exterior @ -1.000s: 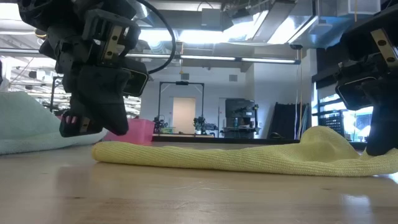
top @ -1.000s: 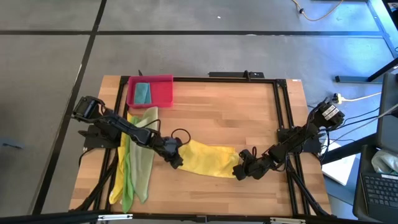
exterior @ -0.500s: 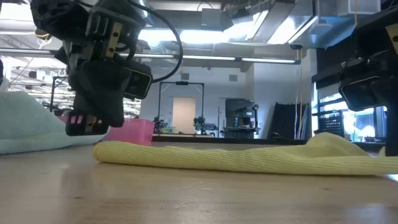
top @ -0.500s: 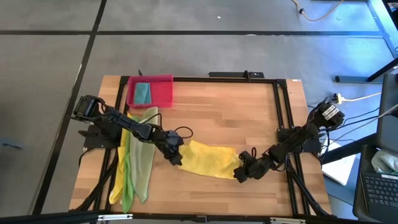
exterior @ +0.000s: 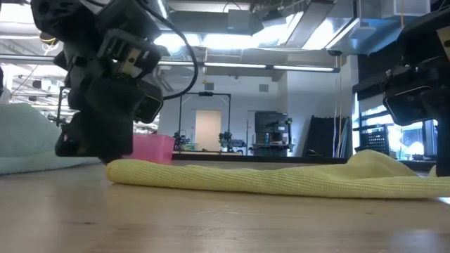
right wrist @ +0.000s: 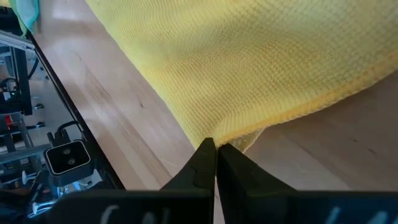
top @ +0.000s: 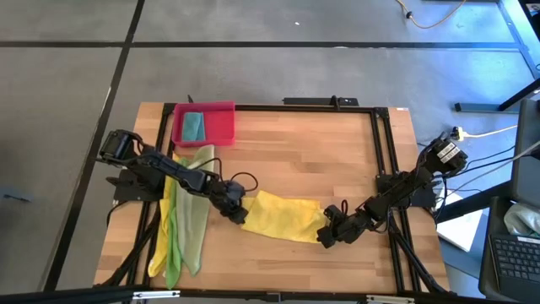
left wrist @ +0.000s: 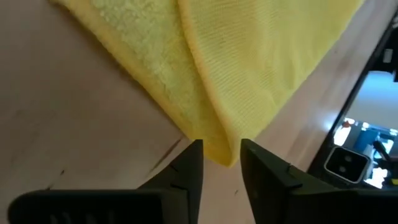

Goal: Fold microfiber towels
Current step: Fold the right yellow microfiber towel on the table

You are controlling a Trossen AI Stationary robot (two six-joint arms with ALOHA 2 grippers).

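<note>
A yellow microfiber towel (top: 283,217) lies folded over lengthwise on the wooden table, between my two grippers. My left gripper (top: 239,213) is low at its left end, open, its fingertips (left wrist: 221,149) on either side of the towel's corner (left wrist: 219,146). My right gripper (top: 324,237) is shut at the towel's right near edge. Further towels, yellow, bright green and olive (top: 187,221), lie in a strip along the table's left side. A teal towel (top: 193,126) lies in the pink tray (top: 221,127). My left gripper has the towel's pointed corner (left wrist: 221,158) between its parted fingers, which come down at it slanting from the table's left; whether the fingers touch the cloth I cannot tell. My right gripper pinches the towel's hemmed edge (right wrist: 239,140) between its two fingertips, coming low from the table's right. The towel's right end (exterior: 373,158) humps up slightly toward it, and the rest lies slack on the table.
The pink tray stands at the table's far left. A black frame (top: 380,152) runs along the far and right edges. Bare wood (top: 295,152) lies beyond the yellow towel and along the near edge.
My left gripper has tipped and sunk closer to the table at the towel's left end. The hump at the towel's right end has dropped a little lower; the rest of the towel has stayed flat where it was.
</note>
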